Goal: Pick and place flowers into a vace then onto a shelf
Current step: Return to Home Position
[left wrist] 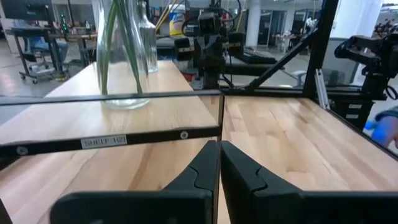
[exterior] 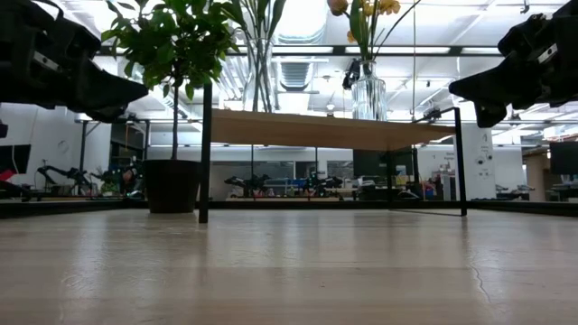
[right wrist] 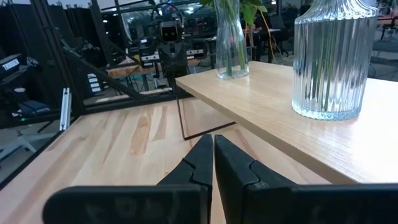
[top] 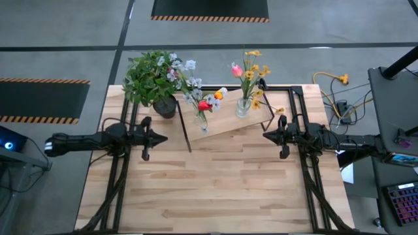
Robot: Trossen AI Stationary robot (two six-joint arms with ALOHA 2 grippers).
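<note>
Wooden table (top: 215,189): withdraw both arms level, clear of the shelf (top: 225,123) at 12 o'clock; left gripper (top: 163,138) at 9 o'clock and right gripper (top: 265,136) at 3 o'clock, jaws together, empty; on the shelf, left glass vase (top: 202,121) holds tulips (top: 204,104); right glass vase (top: 243,108) holds yellow blooms (top: 253,68).

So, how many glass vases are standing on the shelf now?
2. One vase stands on the shelf at the end nearer the potted plant, the other vase toward the opposite end. None seems hidden.
</note>
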